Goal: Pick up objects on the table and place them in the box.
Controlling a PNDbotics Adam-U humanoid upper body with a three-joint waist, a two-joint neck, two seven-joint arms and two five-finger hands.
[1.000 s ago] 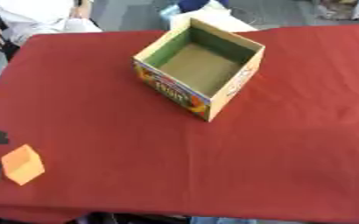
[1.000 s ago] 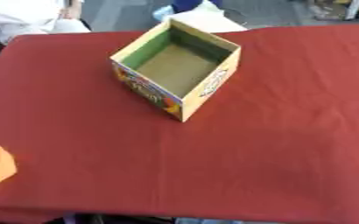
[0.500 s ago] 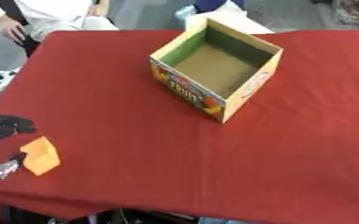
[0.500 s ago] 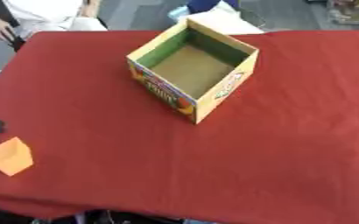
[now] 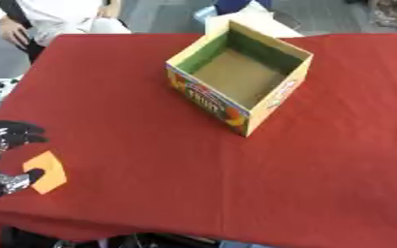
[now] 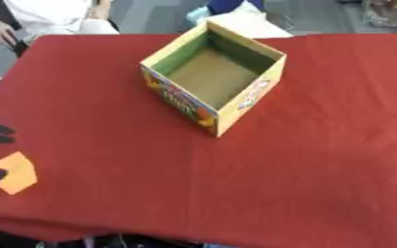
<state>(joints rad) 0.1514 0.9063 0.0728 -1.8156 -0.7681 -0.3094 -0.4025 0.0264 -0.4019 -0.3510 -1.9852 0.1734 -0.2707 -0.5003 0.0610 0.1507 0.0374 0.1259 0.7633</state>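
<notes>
Reaching in from the lower left edge, the left hand [image 5: 5,160] is sitting right at the orange block [image 5: 46,171], with its upper fingers [image 5: 20,133] spread above the block and its thumb [image 5: 24,178] touching the block's near left side. The hand is gaping wide around the block rather than closing on it, so the block is lying flat on the red tablecloth [image 5: 236,184], not lifted. The right hand is not showing in either view.

Further out, well apart from the block toward the far middle of the table, the open cardboard box [image 5: 240,77] is standing upright with printed fruit on its outer wall, and its brown floor is showing bare, with nothing inside.

Judging from this, the task is only beginning: no object is sitting in the box, and the one visible object is waiting to be gripped, raised, carried across to the box and dropped in.
</notes>
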